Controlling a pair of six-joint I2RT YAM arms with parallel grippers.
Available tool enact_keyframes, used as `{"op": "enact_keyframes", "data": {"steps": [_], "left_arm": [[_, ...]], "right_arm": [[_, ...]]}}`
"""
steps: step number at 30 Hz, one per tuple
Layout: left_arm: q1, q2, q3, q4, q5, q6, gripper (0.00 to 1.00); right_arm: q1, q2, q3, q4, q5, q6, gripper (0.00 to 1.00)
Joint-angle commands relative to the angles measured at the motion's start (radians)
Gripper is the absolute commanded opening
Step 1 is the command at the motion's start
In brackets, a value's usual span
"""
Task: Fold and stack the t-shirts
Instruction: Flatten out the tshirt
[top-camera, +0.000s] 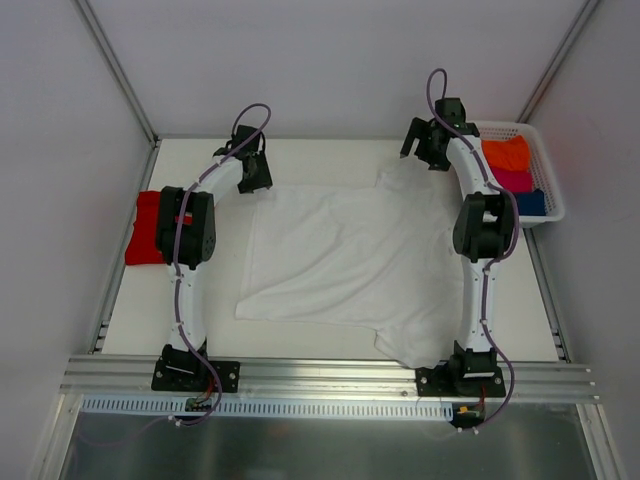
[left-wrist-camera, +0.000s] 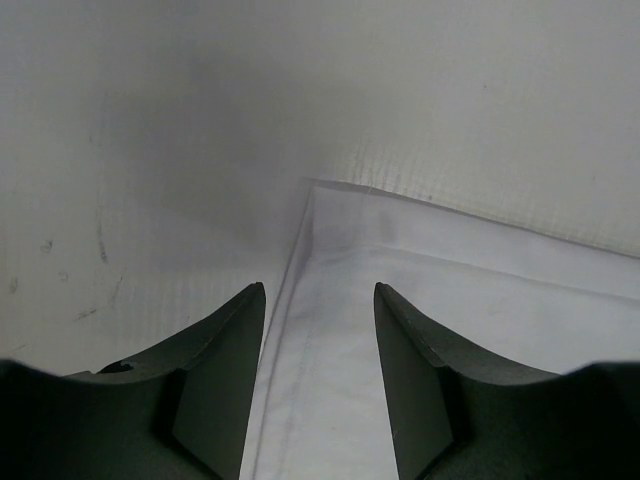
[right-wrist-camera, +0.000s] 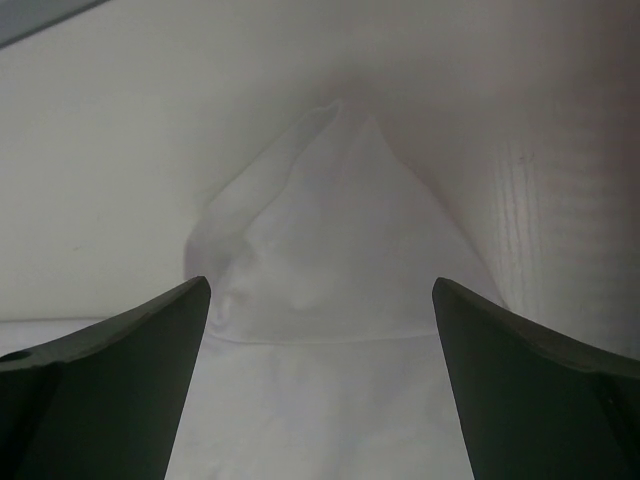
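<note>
- The white t-shirt (top-camera: 350, 260) lies spread open and a little rumpled across the middle of the table (top-camera: 320, 158). The red t-shirt (top-camera: 148, 228) sits folded at the table's left edge, well apart from it.
- Judging from this, the step in hand is the first fold of the white shirt, with both arms reaching for its far edge.
- The left gripper (left-wrist-camera: 320, 290) hovers with its jaws partly apart, straddling the hem beside the shirt's far-left corner (left-wrist-camera: 310, 185). The cloth looks flat beneath it, not pinched, though the view is too close to be sure of contact.
- The right gripper (right-wrist-camera: 320, 285) stands wide open above the pointed sleeve (right-wrist-camera: 340, 120) at the far right, holding nothing.
- The next move probably calls for both to drop, close on a single layer of thin cloth, then lift together so the fold lands even.
- The table is matt white and smooth, with an aluminium rail (top-camera: 330, 375) at its near edge.
- A white basket (top-camera: 545, 150) at the far right holds orange, pink and blue cloths (top-camera: 510, 165).
- Plain white wall panels (top-camera: 330, 60) close in the space.
</note>
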Motion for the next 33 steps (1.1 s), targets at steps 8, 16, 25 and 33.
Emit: {"op": "enact_keyframes", "data": {"steps": [8,16,25,33], "left_arm": [[-0.002,0.047,0.069,-0.005,0.038,0.039,0.47],[-0.002,0.064,0.107,-0.005,0.038,0.052,0.47],[-0.002,0.09,0.145,-0.005,0.041,0.056,0.47],[-0.002,0.096,0.153,-0.005,0.034,0.05,0.42]], "right_arm": [[0.02,0.02,-0.018,-0.09,0.178,-0.098,0.98],[0.015,0.095,0.126,-0.196,0.244,-0.13,0.99],[-0.022,0.147,0.177,-0.216,0.12,-0.109,0.99],[-0.037,0.169,0.193,-0.21,0.017,-0.071,0.78]]}}
